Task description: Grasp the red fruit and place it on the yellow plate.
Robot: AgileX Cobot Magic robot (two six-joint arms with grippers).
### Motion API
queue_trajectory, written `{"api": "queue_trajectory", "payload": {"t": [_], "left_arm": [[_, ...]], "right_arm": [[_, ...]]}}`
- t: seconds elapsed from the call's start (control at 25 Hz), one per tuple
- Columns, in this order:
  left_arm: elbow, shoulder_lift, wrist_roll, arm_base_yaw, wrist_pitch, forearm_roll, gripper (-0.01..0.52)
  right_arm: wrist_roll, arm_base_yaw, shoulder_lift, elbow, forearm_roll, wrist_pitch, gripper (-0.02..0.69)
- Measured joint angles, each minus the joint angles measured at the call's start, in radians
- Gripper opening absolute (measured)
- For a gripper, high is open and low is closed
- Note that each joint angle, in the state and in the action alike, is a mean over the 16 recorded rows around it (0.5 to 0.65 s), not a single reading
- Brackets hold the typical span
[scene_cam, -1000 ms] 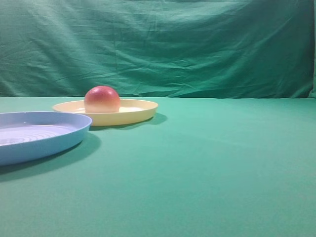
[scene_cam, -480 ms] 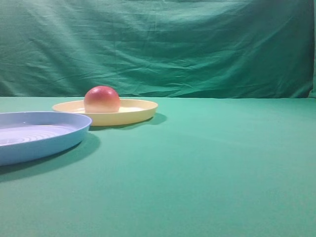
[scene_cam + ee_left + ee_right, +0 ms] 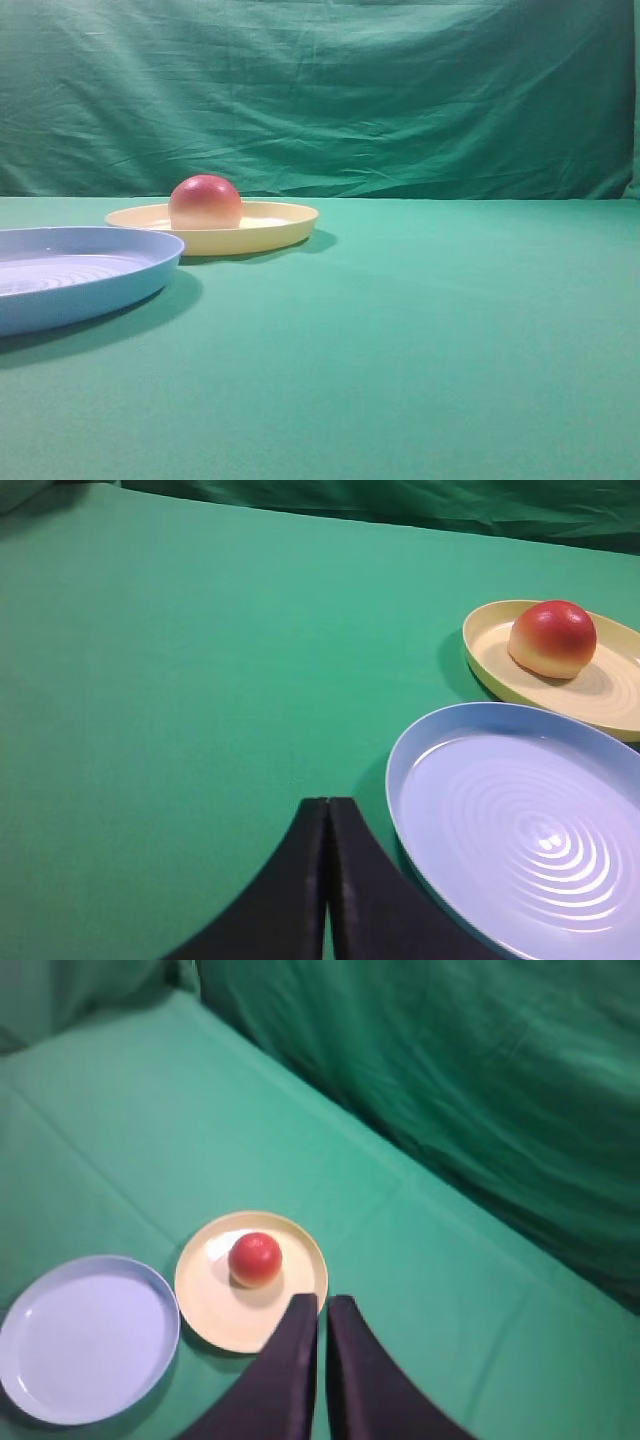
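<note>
The glossy, dome-shaped red fruit sits flat side down inside the shallow round pale-yellow plastic plate, toward its left part as the high view shows it, with nothing touching it. The ridged light-blue plate lies just beside the yellow plate, nearer the camera, on the green cloth surface. The left hand is clenched on nothing, low beside the blue plate; the right hand is clenched too, high above the yellow plate. The placing looks done, so doing this step well means keeping both hands clear of the yellow plate.
</note>
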Motion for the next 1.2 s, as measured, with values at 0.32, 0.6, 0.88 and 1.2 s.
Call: {"api": "queue_trajectory", "payload": {"t": [0.32, 0.6, 0.88, 1.2], "left_arm": [[0.000, 0.000, 0.000, 0.000, 0.000, 0.000, 0.000], [0.000, 0.000, 0.000, 0.000, 0.000, 0.000, 0.000], [0.000, 0.000, 0.000, 0.000, 0.000, 0.000, 0.000], [0.000, 0.000, 0.000, 0.000, 0.000, 0.000, 0.000]], "right_arm": [[0.002, -0.164, -0.295, 0.437, 0.023, -0.193, 0.000], [-0.001, -0.289, -0.535, 0.788, 0.025, -0.399, 0.000], [-0.011, -0.395, -0.740, 1.073, 0.012, -0.605, 0.000], [-0.021, -0.487, -0.940, 1.388, -0.001, -0.820, 0.000]]}}
